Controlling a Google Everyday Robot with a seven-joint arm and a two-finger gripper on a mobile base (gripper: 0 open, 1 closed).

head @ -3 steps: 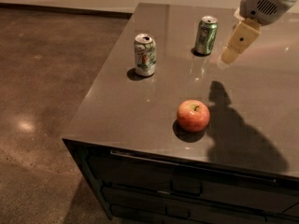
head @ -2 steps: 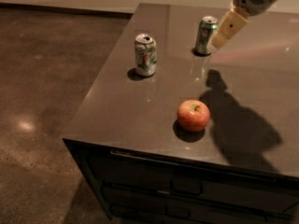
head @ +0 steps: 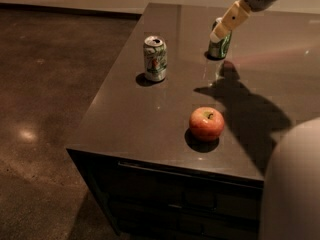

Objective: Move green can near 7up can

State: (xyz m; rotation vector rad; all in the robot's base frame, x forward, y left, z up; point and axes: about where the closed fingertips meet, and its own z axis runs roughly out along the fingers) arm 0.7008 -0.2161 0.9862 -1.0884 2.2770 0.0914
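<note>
at the far side of the tabletop (head: 125,119) the end effector (head: 220,31) hangs against the top of the green can (head: 220,49), fully open. an off-centre approach could tip it, well apart from the 7up can (head: 155,59).

— Can any lettering be read on the 7up can (head: 155,59), left of centre in the frame?
— No. It shows only green patches and a red mark, no legible letters.
— And the green can (head: 219,49), upper right, with the gripper (head: 215,36) overlapping its top?
— Nothing readable there either.
</note>
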